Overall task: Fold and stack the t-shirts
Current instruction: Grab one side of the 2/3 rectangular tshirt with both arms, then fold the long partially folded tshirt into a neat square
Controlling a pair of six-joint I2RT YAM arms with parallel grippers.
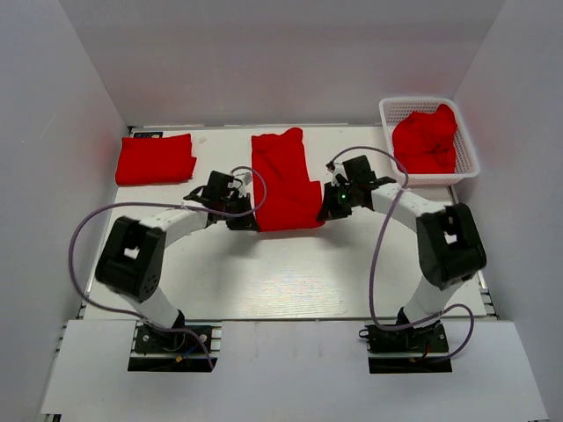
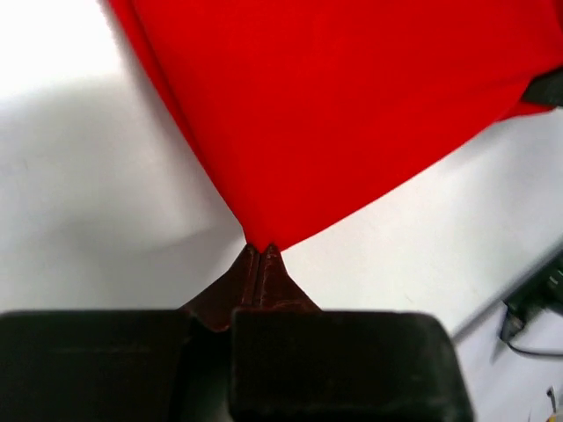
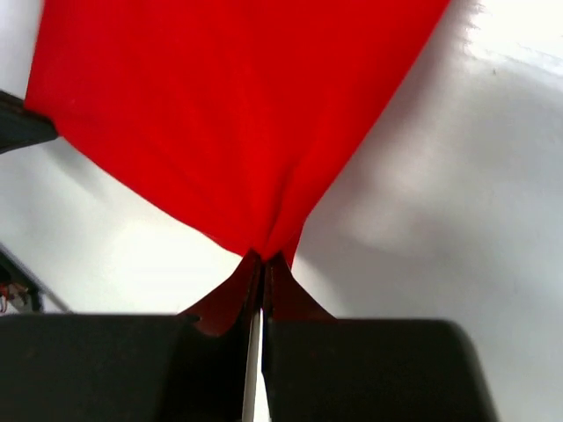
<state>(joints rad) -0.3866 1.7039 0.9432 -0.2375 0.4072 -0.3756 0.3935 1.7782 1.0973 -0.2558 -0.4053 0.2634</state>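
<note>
My left gripper (image 2: 261,252) clenched on the near-left corner of the centre t-shirt (image 1: 281,176), my right gripper (image 3: 262,259) clenched on its near-right corner, a folded t-shirt (image 1: 156,159) lay far left

Quick count: three red bundles, so one folded t-shirt (image 1: 156,159), one middle t-shirt (image 1: 283,180), one crumpled bunch (image 1: 427,141) that might be more than one. One white basket (image 1: 419,100), two arms (left arm (image 1: 132,255), right arm (image 1: 450,242)), one table (image 1: 290,272)
</note>
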